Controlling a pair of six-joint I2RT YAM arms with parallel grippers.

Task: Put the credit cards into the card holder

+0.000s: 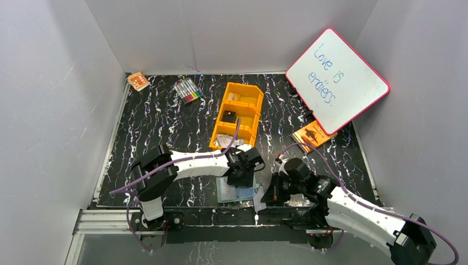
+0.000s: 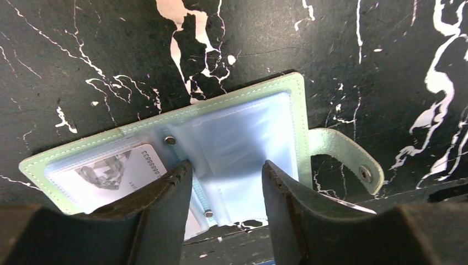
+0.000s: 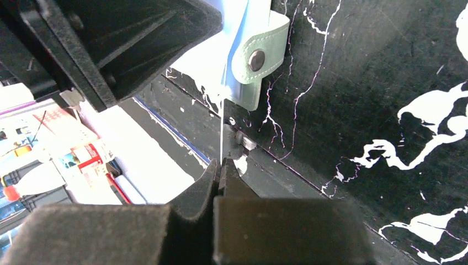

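Observation:
The card holder (image 1: 234, 193) lies open near the table's front edge, its sage-green rim (image 2: 165, 118) around pale blue clear pockets. One credit card (image 2: 118, 172) sits in its left pocket. My left gripper (image 2: 226, 165) is open, and its fingertips (image 2: 182, 171) straddle the middle clear pocket leaf right above the holder. The snap strap (image 2: 353, 163) sticks out to the right. My right gripper (image 3: 221, 165) is shut on a second credit card (image 3: 222, 132), which is seen edge-on and upright just off the holder's strap (image 3: 256, 61). From above, this card (image 1: 258, 203) shows beside the right gripper (image 1: 265, 196).
An orange three-compartment tray (image 1: 251, 105) stands behind the holder with small items in it. A pink-rimmed whiteboard (image 1: 336, 80) leans at the back right, with an orange booklet (image 1: 313, 134) below it. Markers (image 1: 188, 90) and a small orange pack (image 1: 138, 80) lie at the back left.

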